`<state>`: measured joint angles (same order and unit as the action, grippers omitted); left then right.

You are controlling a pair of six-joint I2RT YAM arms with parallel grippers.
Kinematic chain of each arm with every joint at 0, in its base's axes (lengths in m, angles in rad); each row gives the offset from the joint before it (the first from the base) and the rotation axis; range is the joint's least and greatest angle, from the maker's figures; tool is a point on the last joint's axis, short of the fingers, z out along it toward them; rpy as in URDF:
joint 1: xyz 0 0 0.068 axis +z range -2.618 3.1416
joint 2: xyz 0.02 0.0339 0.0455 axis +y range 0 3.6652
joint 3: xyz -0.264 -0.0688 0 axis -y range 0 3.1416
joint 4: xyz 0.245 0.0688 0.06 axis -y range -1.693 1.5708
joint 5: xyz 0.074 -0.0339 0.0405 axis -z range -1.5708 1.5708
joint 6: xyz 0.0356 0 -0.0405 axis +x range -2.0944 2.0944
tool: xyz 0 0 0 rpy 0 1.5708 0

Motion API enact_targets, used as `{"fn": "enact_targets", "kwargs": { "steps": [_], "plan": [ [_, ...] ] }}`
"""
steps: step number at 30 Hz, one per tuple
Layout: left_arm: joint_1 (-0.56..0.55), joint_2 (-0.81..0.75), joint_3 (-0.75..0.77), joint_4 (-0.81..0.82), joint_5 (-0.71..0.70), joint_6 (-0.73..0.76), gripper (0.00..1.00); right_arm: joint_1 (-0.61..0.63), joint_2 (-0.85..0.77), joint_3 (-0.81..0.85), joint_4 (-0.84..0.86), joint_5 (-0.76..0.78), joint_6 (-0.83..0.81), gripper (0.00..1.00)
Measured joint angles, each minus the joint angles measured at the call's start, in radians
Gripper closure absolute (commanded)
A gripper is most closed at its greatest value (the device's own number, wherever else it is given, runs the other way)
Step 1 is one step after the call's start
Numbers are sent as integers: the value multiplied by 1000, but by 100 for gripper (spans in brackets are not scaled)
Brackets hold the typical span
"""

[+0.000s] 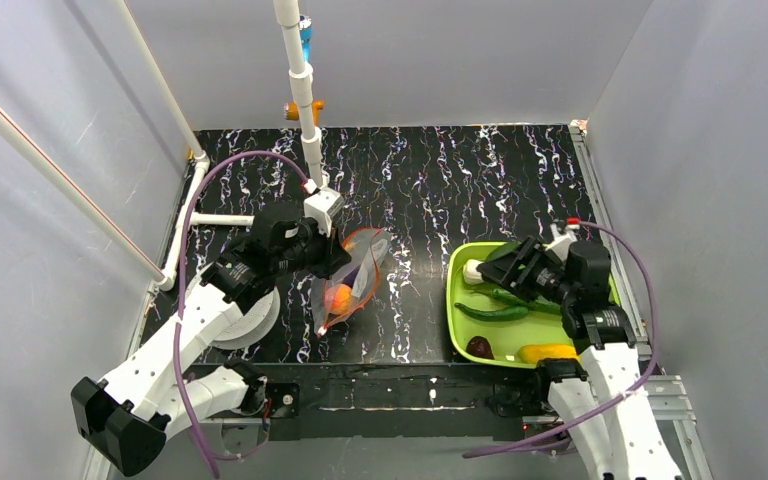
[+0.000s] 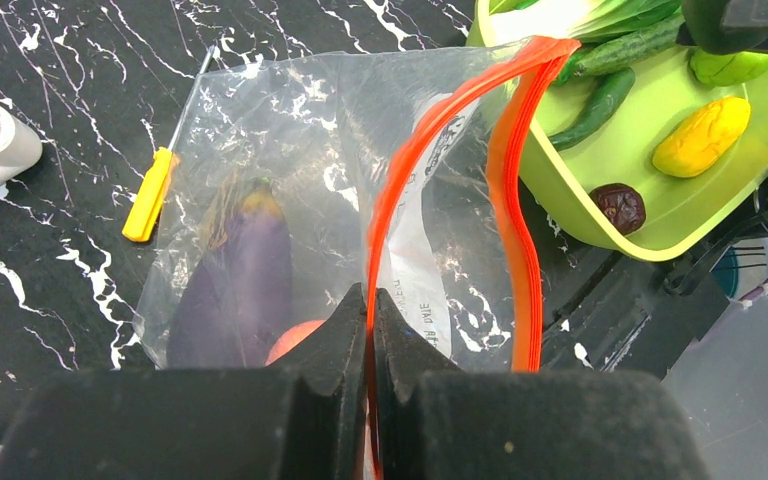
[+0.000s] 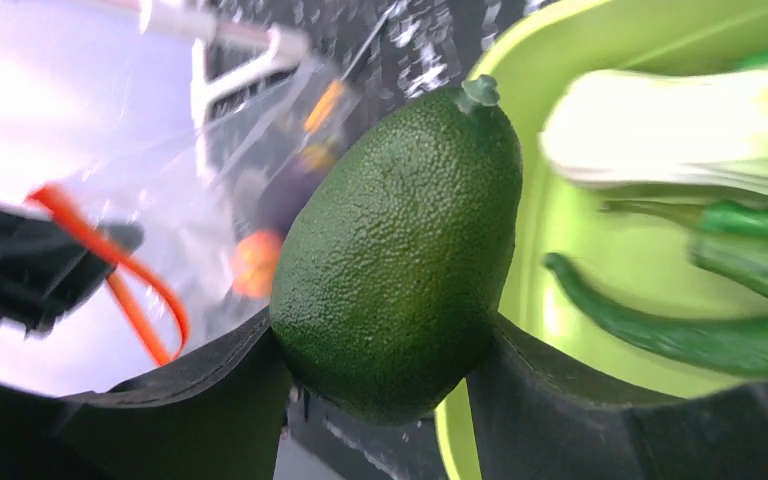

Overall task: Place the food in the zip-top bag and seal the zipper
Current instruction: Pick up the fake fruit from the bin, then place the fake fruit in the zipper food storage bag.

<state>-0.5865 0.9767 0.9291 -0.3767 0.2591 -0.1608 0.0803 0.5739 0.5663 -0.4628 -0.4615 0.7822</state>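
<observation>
The right gripper (image 3: 390, 385) is closed on a dark green avocado (image 3: 400, 240). Its fingers are spread wide by the fat belly, and the stem end is pointed to 12 o'clock in the wrist view. Just behind, at 3 o'clock, the lime green tray (image 3: 545, 70) is seen, with bok choy (image 3: 660, 130) and cucumbers (image 3: 700, 340) left in it.

In the top view the zip-top bag (image 1: 355, 275) is found at 9 o'clock from the tray, well apart from it. One side of its red-orange zipper (image 2: 392, 195) is pinched by the tightly shut left gripper (image 2: 370, 315), so the mouth is held open. A purple eggplant (image 2: 235, 270) and a peach (image 2: 295, 340) are already inside.

The avocado should be carried toward 9 o'clock, lined up over the gap between the two red strips, and lowered in narrow end first. It is best let go only once it is well past the strips. The round shape may slip, so a slow move is wise.
</observation>
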Motion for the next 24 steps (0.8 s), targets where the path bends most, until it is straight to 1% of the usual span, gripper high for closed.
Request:
{"fn": "enact_targets", "kwargs": {
  "steps": [2,6,8,11,15,17,19,21,24],
  "plan": [
    [0,2,0,0,4,0,100,84,30,4,53,-22,-18,94],
    [0,2,0,0,4,0,100,378,68,23,143,-13,-38,95],
    [0,4,0,0,4,0,100,487,103,38,205,-21,-37,96],
    [0,10,0,0,4,0,100,632,235,95,303,-22,-45,96],
    [0,10,0,0,3,0,100,790,461,230,349,-24,-81,99],
    [0,10,0,0,3,0,100,837,558,316,366,-26,-102,99],
    [0,10,0,0,3,0,100,881,617,373,381,-32,-115,99],
    [0,9,0,0,3,0,100,891,659,413,405,-35,-120,99],
    [0,5,0,0,3,0,100,891,706,427,464,-36,-110,99]
  ]
}}
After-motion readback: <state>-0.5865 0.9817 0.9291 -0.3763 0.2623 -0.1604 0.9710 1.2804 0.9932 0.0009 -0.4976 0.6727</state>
